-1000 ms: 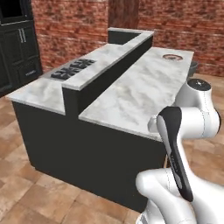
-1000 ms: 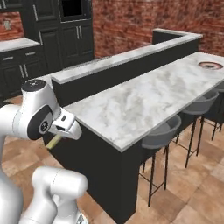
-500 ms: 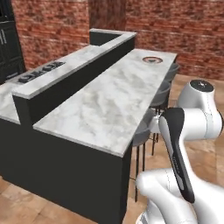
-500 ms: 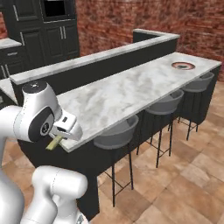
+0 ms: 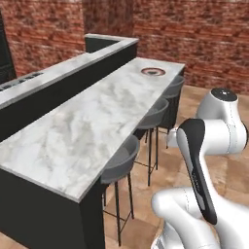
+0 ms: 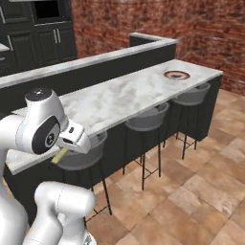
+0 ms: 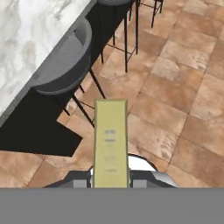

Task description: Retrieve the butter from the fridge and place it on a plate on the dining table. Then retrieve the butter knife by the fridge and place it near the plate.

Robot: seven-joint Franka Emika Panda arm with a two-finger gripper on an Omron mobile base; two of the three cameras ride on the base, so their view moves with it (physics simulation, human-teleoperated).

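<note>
1. The end effector (image 7: 111, 183) is pinching the butter (image 7: 111, 140), one finger at each side of its near end. The pale-yellow stick lies with its long axis across the direction in which the hand looks.
2. In the right base view the end effector (image 6: 67, 148) is beside the near end of the dining table (image 6: 119, 98), a little above the level of the bench top. The butter (image 6: 60, 155) shows there as a short yellow tip under the white hand.
3. Just beyond the hand stands the nearest stool (image 7: 61, 61), tucked under the bench edge. Two more stools (image 6: 146, 117) follow along the same side of the bench.
4. The plate (image 6: 176, 74) lies on the far end of the bench, near the far corner and well apart from the hand. In the left base view the plate (image 5: 153, 72) is also far up the bench top, and I see nothing on it.
5. I judge that the carrying step is in hand and the placing is not yet done. The plate lies ahead of the end effector along the length of the bench and also lower than it. So the coming move calls for more travel beside the stools, then a move of the butter over the bench edge, and only then a lowering onto the centre of the plate.
6. The butter knife is not yet fetched, as far as I can judge.
</note>
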